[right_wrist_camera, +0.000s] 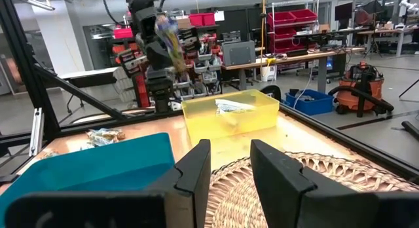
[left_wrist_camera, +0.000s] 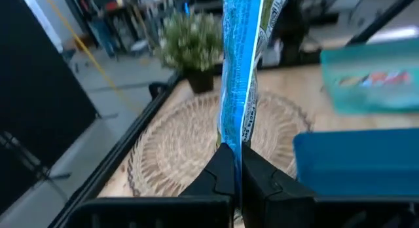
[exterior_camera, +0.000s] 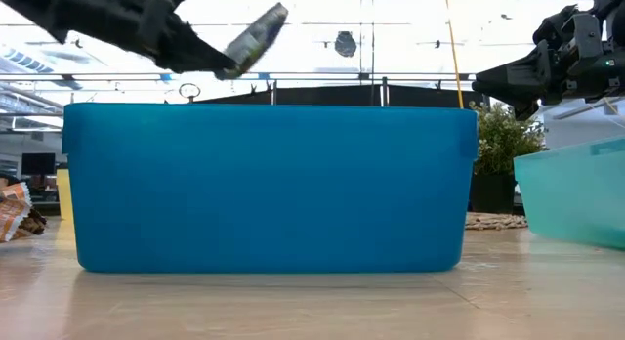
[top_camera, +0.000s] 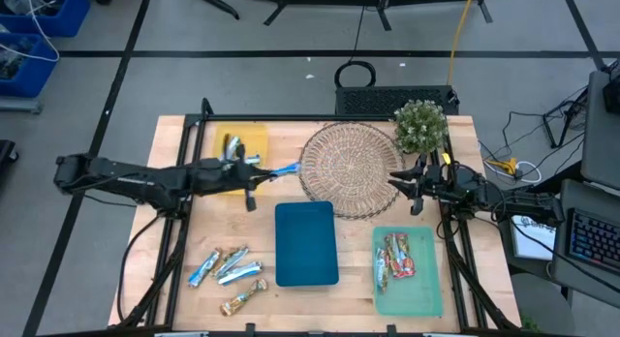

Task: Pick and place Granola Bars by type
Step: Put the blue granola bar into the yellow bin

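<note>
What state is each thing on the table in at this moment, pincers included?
Left pincer: shut on blue bar, held in the air.
Right pincer: open, empty, above the wicker mat.
Yellow tray: holds bars.
Blue tray: nothing seen inside from above.
Green tray: holds red/orange bars.
Loose bars: lying on the table.

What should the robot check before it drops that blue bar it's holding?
1. Grip: left tool shut on the blue-and-silver foil bar: ok.
2. Bar lifted off the wooden table: ok.
3. Bar over the yellow rectangular tray: not ok, it hangs beside the round wicker mat.
4. Yellow tray has room left: ok.
5. Right tool open, out of the way above the mat: ok.
</note>
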